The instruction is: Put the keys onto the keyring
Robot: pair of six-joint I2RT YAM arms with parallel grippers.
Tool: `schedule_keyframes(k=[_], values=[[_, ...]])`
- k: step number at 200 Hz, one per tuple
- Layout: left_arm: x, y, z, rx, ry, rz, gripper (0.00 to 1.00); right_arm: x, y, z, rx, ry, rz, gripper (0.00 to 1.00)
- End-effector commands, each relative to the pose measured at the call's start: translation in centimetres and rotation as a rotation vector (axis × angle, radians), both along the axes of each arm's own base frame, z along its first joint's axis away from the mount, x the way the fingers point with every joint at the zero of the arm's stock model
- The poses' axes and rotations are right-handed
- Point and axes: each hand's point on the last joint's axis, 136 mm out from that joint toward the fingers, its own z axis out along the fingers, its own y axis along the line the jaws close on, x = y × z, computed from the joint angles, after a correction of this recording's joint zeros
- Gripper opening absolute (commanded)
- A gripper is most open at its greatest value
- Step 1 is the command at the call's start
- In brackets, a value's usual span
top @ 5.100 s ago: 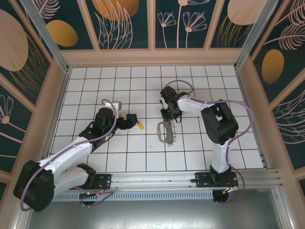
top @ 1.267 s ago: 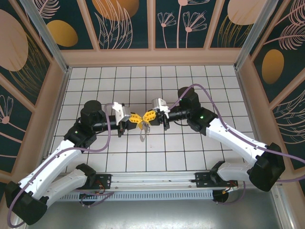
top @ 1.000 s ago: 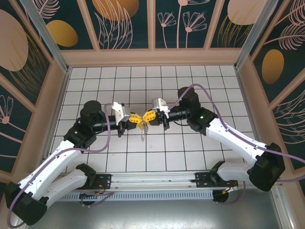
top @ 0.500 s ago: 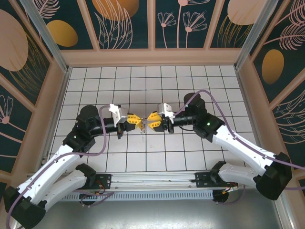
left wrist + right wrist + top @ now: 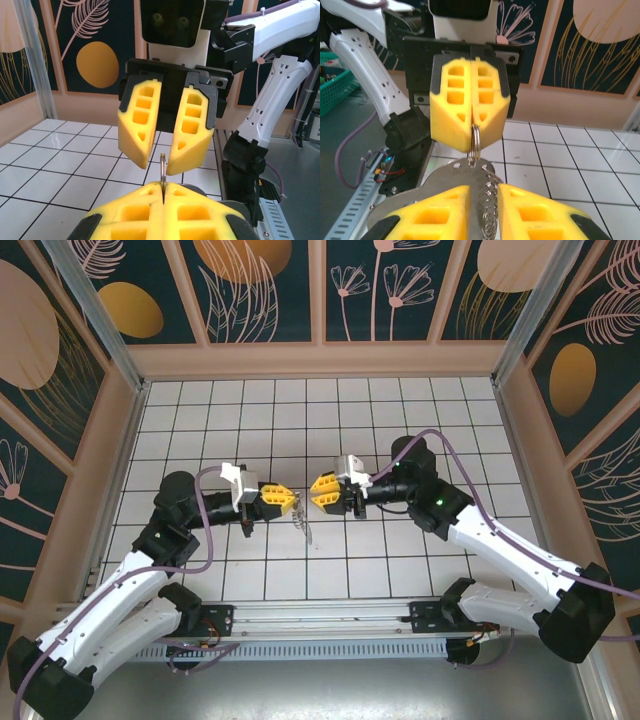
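Step in hand, by judgement: passing the work between the 2 arms, in the air over the middle of the table (image 5: 350,570).

Left gripper (image 5: 282,502) fully closed, pinching a small thin metal ring (image 5: 475,139) by its upper edge. Hanging from that ring: the keyring (image 5: 454,174), a flat pale grey loop, together with a string of silvery bits (image 5: 490,210). Both just below and between the 2 grippers, clear of the tiles.

Right gripper (image 5: 320,489) facing it from the right, fingers (image 5: 192,127) parted a little, gripping nothing as far as visible. In its own camera, the silvery string in line with the gap, perhaps not yet inside it. Possibly 1 of the keys among those silvery bits, but too small and too crowded to tell.

To do this well:
- Hold the left pinch firm and the wrist quiet, to avoid any swing of the loop.
- Bring the right fingers in slowly and level, straight along the line between the 2 wrists.
- Aim for the small ring at the left fingertips, not the loose string.
- Close only with the small ring between both pads.
- Avoid bumping the left fingertips (image 5: 451,100), very near.
- Release on the left only after a sure grip on the right.
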Motion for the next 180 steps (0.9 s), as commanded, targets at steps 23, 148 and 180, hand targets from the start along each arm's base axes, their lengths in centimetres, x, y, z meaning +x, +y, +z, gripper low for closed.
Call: schedule_keyframes(k=[23, 148, 180], values=[[-0.7, 0.0, 1.4, -0.039, -0.044, -0.033, 0.00, -1.0, 0.3, 1.4, 0.060, 0.001, 0.086, 0.21], [-0.4, -0.2, 0.9, -0.017, -0.030, -0.037, 0.00, -0.5, 1.2, 1.7, 0.085, 0.008, 0.095, 0.20], [-0.3, -0.3, 0.7, -0.012, -0.027, -0.036, 0.00, -0.2, 1.5, 1.4, 0.078, 0.015, 0.094, 0.19]])
